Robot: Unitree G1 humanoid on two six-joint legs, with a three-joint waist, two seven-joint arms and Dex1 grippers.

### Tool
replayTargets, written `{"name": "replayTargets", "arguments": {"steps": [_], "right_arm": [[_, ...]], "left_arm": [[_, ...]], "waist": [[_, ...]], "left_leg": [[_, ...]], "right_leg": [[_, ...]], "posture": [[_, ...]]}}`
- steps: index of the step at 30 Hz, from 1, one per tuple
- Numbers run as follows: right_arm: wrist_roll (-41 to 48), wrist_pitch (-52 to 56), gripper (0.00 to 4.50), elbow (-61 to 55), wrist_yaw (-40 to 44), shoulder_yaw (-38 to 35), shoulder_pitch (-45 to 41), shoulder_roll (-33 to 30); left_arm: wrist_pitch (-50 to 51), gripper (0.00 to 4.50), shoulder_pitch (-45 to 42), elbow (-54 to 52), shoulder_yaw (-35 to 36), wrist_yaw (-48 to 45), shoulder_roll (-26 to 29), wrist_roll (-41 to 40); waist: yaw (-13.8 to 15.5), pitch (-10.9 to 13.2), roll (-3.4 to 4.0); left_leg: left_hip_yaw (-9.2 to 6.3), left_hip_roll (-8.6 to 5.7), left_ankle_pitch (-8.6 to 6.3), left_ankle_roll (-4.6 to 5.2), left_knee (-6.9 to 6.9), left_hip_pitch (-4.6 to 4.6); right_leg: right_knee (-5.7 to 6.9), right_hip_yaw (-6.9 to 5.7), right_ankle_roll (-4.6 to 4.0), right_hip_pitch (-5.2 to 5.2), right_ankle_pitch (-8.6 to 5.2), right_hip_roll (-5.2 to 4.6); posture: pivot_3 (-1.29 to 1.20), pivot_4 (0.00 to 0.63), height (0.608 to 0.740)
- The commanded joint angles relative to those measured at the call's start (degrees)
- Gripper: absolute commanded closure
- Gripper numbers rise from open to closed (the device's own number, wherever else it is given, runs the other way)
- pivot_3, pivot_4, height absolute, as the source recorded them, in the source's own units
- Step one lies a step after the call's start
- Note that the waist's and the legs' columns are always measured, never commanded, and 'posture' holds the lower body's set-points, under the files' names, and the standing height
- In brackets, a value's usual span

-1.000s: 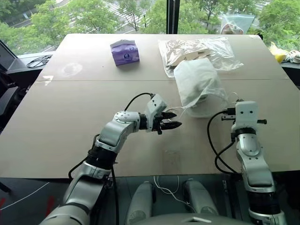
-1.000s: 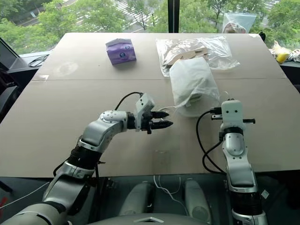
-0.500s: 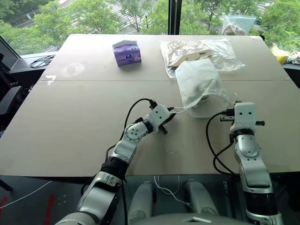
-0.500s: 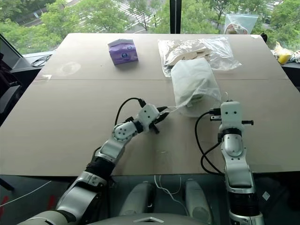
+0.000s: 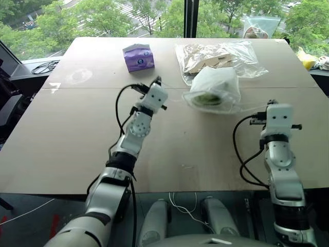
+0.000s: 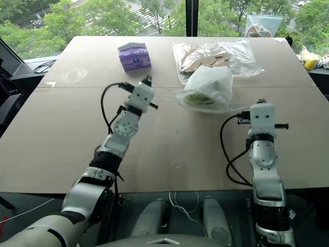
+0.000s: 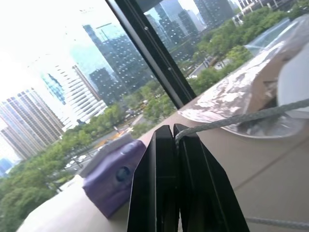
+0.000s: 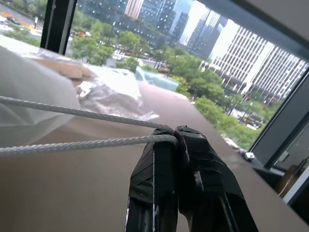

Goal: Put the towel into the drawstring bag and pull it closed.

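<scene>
The drawstring bag point(image 5: 215, 87) is thin white fabric at the middle right of the table, its gathered mouth turned towards me. The light-green towel point(image 5: 207, 98) shows inside it through the mouth. White cord runs out from the mouth to both sides. My left gripper point(image 5: 158, 81) is raised to the left of the bag and shut on one cord point(image 7: 251, 116); its tips point(image 7: 173, 129) pinch it. My right gripper point(image 5: 271, 102) is raised at the bag's right and shut on the doubled cord point(image 8: 87, 113) at its tips point(image 8: 170, 131).
A purple tissue box point(image 5: 138, 56) stands at the back left. A clear plastic bag with tan wooden pieces point(image 5: 226, 54) lies just behind the drawstring bag. Another clear bag point(image 5: 261, 25) sits at the far edge, and a yellow item point(image 5: 307, 60) at the right edge.
My left gripper shut on the cord, then swung up and away to the left, pulling it taut. My right gripper rose. The bag tipped up and its mouth turned more towards me.
</scene>
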Motion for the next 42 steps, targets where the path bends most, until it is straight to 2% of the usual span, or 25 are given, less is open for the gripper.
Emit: {"name": "replayTargets", "arguments": {"steps": [1,8,14,18,25,28,31,34,38,42], "right_arm": [[-0.28,-2.41,4.50,0.16,-1.10,-3.21,-4.26,-1.95],[3.58,1.34,4.50,1.69,-5.05,-10.32,-10.73,-0.31],[8.96,5.26,4.50,1.69,-8.61,-14.55,-13.21,4.38],[15.20,10.20,4.50,2.17,-14.09,-21.66,-14.95,8.48],[26.67,15.78,4.50,3.89,-25.13,-33.37,-16.88,13.30],[29.98,16.58,4.50,4.34,-28.73,-35.28,-16.84,14.23],[32.19,17.27,4.50,4.12,-29.62,-33.97,-16.30,13.94],[33.84,19.49,4.50,4.59,-22.66,-27.99,-15.70,10.92],[32.48,25.37,4.50,2.75,-1.99,-9.80,-11.29,-1.14],[36.35,27.50,4.50,-3.03,17.23,0.90,-2.02,-10.68]], "left_arm": [[-1.30,4.45,-5.29,3.43,0.56,2.89,2.08,1.53],[-0.41,4.45,-10.59,10.71,2.32,5.24,5.23,0.48],[5.21,4.45,-9.24,14.33,9.46,3.43,1.94,-9.98],[10.00,4.45,-6.24,13.58,14.15,4.22,0.92,-15.61],[18.82,4.45,-2.08,11.76,22.45,12.04,0.55,-23.37],[20.79,4.45,-1.40,11.39,23.64,15.51,1.27,-23.98],[20.67,4.45,-1.40,9.87,22.52,15.15,1.49,-23.97],[19.74,4.45,-2.30,8.86,20.54,10.47,-0.05,-25.06],[17.32,4.45,-3.56,6.20,14.09,-10.50,-4.35,-28.48],[19.26,4.45,-1.09,2.51,7.58,-28.77,-5.29,-29.50]], "waist": [[0.00,-0.01,0.01],[-0.16,0.01,0.01],[-0.22,0.01,0.01],[-0.38,0.00,0.02],[-0.36,0.00,0.02],[-0.39,0.00,0.02],[-0.38,0.00,0.02],[-0.28,0.00,0.02],[-0.17,0.02,0.04],[-0.34,0.00,0.02]], "left_leg": [[0.00,0.00,0.00,0.00,-0.05,0.02],[0.01,-0.05,0.00,0.00,-0.19,-0.08],[0.01,-0.06,0.00,0.00,-0.14,-0.07],[0.01,-0.05,0.00,0.00,-0.12,-0.04],[-0.02,-0.05,0.00,0.00,-0.11,-0.05],[-0.02,-0.05,0.00,0.00,-0.09,-0.02],[-0.02,-0.06,0.00,0.00,-0.08,-0.02],[-0.03,-0.07,0.00,0.00,-0.08,-0.05],[0.01,-0.14,0.00,0.00,-0.07,-0.09],[0.00,-0.09,0.00,0.00,-0.10,-0.05]], "right_leg": [[-0.01,0.00,-0.01,0.02,0.00,0.00],[-0.04,-0.01,-0.04,-0.11,0.01,-0.09],[0.00,-0.01,-0.04,-0.10,0.01,-0.09],[0.05,0.00,-0.04,-0.10,0.02,-0.09],[0.13,-0.01,-0.05,-0.10,0.03,-0.10],[0.18,-0.01,-0.05,-0.10,0.03,-0.10],[0.20,-0.01,-0.05,-0.10,0.03,-0.10],[0.19,-0.01,-0.05,-0.10,0.03,-0.10],[0.09,-0.01,-0.04,-0.10,0.02,-0.14],[0.03,-0.01,-0.05,-0.06,0.01,-0.09]], "posture": [[0.00,0.150,0.740],[0.00,0.150,0.740],[0.00,0.150,0.740],[0.00,0.150,0.740],[0.00,0.150,0.740],[0.00,0.150,0.740],[0.00,0.150,0.740],[0.00,0.150,0.740],[0.00,0.150,0.740],[0.00,0.150,0.740]]}}
